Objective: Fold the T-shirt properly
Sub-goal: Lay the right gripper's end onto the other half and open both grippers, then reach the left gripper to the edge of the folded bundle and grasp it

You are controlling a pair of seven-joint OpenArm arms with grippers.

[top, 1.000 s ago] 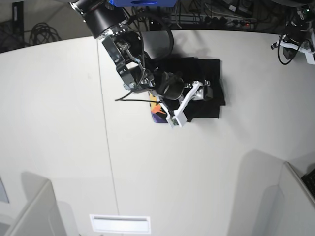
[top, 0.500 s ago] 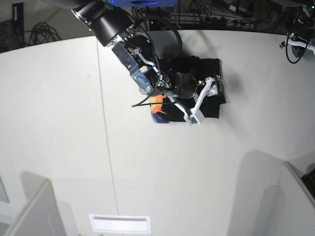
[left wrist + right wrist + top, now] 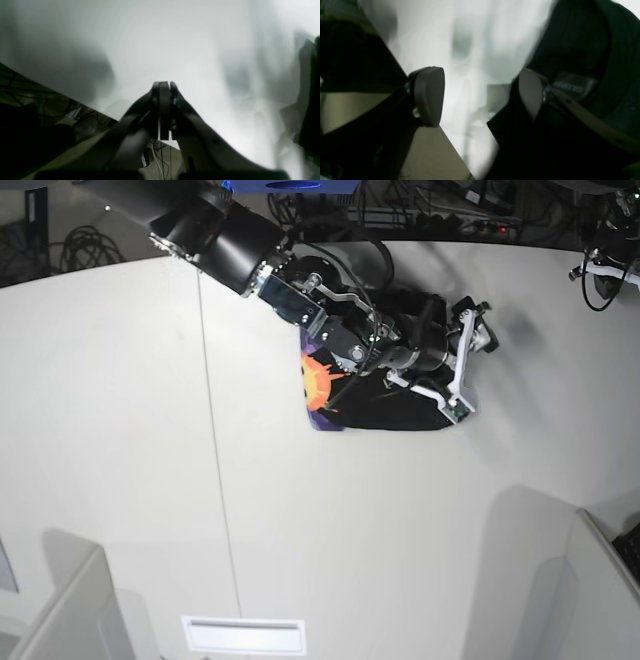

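The T-shirt (image 3: 385,412) lies folded into a black block at the table's far middle, with an orange sun print (image 3: 318,380) showing at its left end. My right arm reaches over it from the upper left. My right gripper (image 3: 472,365) stands open at the shirt's right edge, nothing between its pads (image 3: 428,96). In the right wrist view black T-shirt cloth (image 3: 582,50) lies behind the right-hand pad (image 3: 531,92). My left gripper (image 3: 163,87) is shut and empty above bare table near its edge.
The white table (image 3: 150,430) has a seam running front to back left of the shirt. My left arm (image 3: 607,262) sits at the far right corner. Grey partitions (image 3: 60,610) rise at the near left and near right. Cables lie beyond the far edge.
My right arm has swung to the right across the shirt, carrying its open gripper from the shirt's middle to its right edge. More of the sun print shows now.
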